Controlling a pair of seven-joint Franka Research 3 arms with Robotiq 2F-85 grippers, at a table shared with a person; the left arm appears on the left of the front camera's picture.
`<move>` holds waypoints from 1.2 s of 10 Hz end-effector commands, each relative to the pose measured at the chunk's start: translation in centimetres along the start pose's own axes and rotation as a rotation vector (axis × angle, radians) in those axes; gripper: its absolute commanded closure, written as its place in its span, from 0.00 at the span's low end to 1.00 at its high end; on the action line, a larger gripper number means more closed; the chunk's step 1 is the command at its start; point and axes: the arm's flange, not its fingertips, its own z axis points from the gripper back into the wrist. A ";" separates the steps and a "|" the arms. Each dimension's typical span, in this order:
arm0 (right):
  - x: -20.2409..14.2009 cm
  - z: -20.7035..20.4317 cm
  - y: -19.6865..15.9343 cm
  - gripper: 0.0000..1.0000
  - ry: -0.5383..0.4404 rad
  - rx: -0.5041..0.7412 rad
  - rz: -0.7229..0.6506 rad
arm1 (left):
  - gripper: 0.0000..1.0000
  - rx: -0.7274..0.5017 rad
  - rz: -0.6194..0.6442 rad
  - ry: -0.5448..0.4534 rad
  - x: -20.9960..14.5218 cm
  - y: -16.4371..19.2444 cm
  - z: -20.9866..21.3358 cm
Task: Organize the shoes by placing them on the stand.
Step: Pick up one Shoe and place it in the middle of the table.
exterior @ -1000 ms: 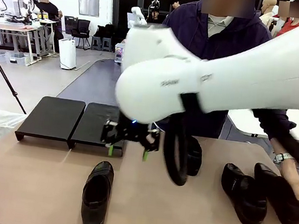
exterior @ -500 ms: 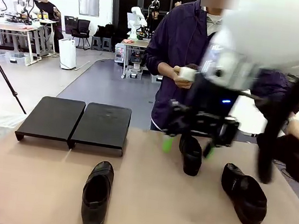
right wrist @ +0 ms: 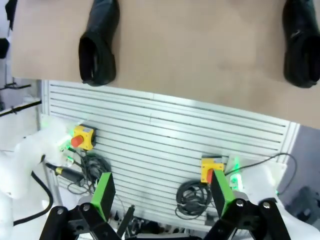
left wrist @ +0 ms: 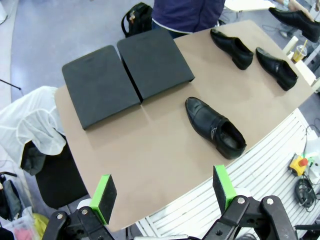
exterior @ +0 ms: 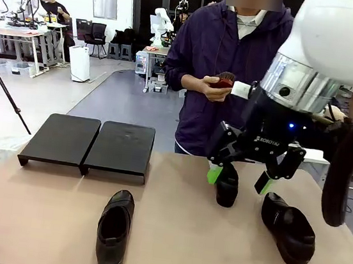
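In the front view three black glossy shoes lie on the tan table: one near the front (exterior: 115,229), one at mid-table (exterior: 227,184) and one to the right (exterior: 287,230). The black two-section stand (exterior: 88,142) sits at the back left with nothing on it. My right gripper (exterior: 239,178) hangs open high above the white slatted base, holding nothing. From high up, my open left gripper (left wrist: 164,187) looks down on the stand (left wrist: 127,75) and the shoes (left wrist: 215,126), (left wrist: 231,41), (left wrist: 276,67). Another shoe (left wrist: 296,17) is off the table's far corner, at a person's hand.
A person in a purple hoodie (exterior: 221,54) stands at the far edge, holding a small object. The right wrist view has my open right gripper (right wrist: 162,192), two shoes (right wrist: 100,42) (right wrist: 300,45), the table's near edge and a white slatted base with emergency-stop buttons (right wrist: 80,139).
My right arm swung from the table's left-centre to the right and its gripper now hangs over the white slatted base. The far-right shoe under the person's hand has left the table.
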 end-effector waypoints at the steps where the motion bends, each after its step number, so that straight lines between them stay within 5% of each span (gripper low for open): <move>1: -0.1 3.1 -4.5 0.00 -0.079 0.124 -0.030 | 0.00 -0.005 -0.005 0.003 0.1 0.1 0.1; 4: -8.4 10.1 -13.4 0.00 -0.120 0.355 -0.163 | 0.00 -0.005 -0.005 0.003 0.1 0.1 0.1; 5: -10.9 12.1 -16.1 0.00 -0.155 0.344 -0.202 | 0.00 -0.005 -0.005 0.003 0.1 0.1 0.1; 10: -10.9 15.6 -35.6 0.00 -0.247 0.479 -0.349 | 0.00 -0.005 -0.005 0.003 0.1 0.1 0.1; 12: -9.7 13.4 -38.0 0.00 -0.331 0.526 -0.339 | 0.00 -0.005 -0.005 0.003 0.1 0.1 0.1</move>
